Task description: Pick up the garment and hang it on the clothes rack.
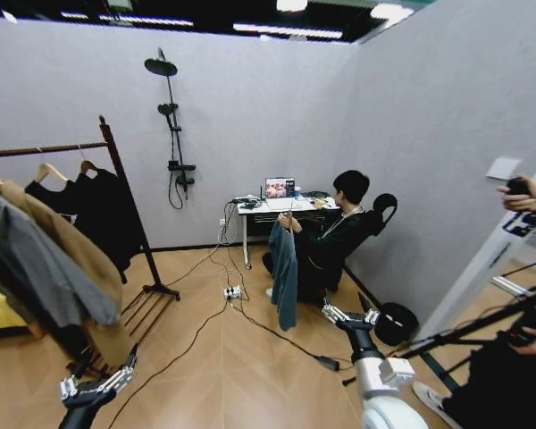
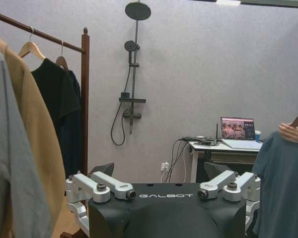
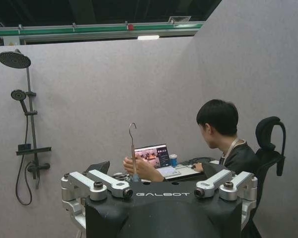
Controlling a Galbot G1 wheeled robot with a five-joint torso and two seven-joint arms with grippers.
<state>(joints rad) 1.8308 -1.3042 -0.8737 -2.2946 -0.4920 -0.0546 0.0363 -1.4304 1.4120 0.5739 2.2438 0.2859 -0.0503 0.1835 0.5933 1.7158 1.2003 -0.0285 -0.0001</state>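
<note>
Right pincer [image 1: 351,315] hanging open and empty short of garment [image 1: 283,273]; left pincer [image 1: 96,384] open too.
Person's hand [image 1: 284,220] holding it up; soft fabric will likely be swinging, so the hanger hook [image 3: 132,130] looks like the grip point.

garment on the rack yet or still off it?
Off. The garment hangs from its hanger in a seated person's hand by the desk, well apart from the clothes rack. Both grippers are empty.

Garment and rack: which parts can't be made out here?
- Garment: hanger hidden by the person's hand in head view; right wrist view has just its hook.
- Clothes rack: far end cut by head view's edge; coats cover part of its base.
</note>
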